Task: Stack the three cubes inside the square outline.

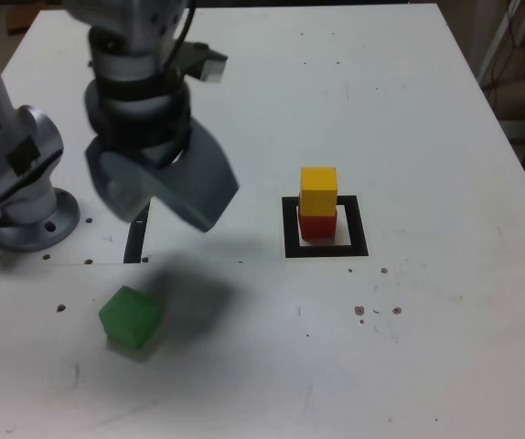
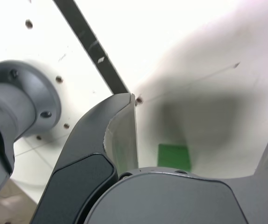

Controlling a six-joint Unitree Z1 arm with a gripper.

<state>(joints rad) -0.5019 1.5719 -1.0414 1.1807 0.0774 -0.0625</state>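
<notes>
Yellow cube (image 1: 318,191) on red cube (image 1: 317,225) inside the square outline (image 1: 360,226); green cube (image 1: 131,317) next, toward the desk's (image 1: 427,347) near-left corner! End effector (image 2: 204,140) wide open, empty; it must align and descend!

Grey metal arm (image 1: 25,160) with a round, flanged, bolted base (image 1: 38,229); grey gripper (image 2: 204,140) with darker, rounded panel (image 2: 166,200); thin black cable (image 1: 186,32).

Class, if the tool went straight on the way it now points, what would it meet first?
Probably the bare white tabletop, beyond the green cube; depth is unclear, so the tool might pass close to that cube.
</notes>
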